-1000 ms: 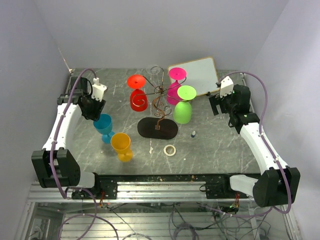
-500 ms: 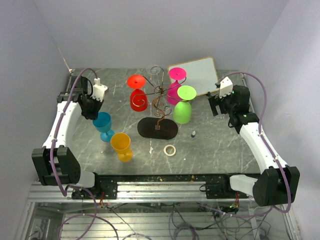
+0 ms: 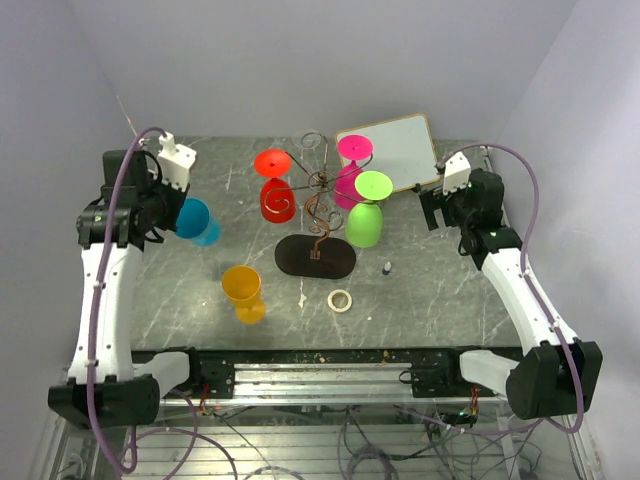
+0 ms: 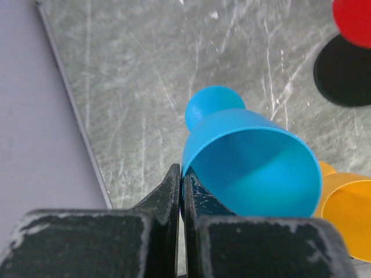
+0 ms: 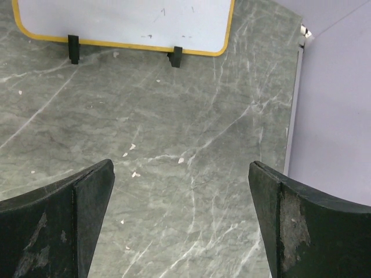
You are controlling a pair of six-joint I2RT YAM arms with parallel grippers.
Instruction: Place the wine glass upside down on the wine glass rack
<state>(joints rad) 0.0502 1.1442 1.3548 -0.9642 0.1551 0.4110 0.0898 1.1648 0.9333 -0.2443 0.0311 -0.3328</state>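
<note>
My left gripper is shut on the rim of a blue wine glass and holds it above the table at the left, tipped so its mouth faces the wrist camera. In the left wrist view my fingers pinch the rim of the blue glass. The wine glass rack, a dark wire stand on a black oval base, carries a red glass, a pink glass and a green glass, all upside down. An orange glass stands on the table. My right gripper is open and empty, right of the rack.
A white board with a yellow rim stands at the back right and shows in the right wrist view. A tape roll and a small blue item lie in front of the rack. Walls close in left and right.
My left arm has lifted the blue glass off the table, carried it left and back, and tipped it towards its side. The right arm has not moved.
</note>
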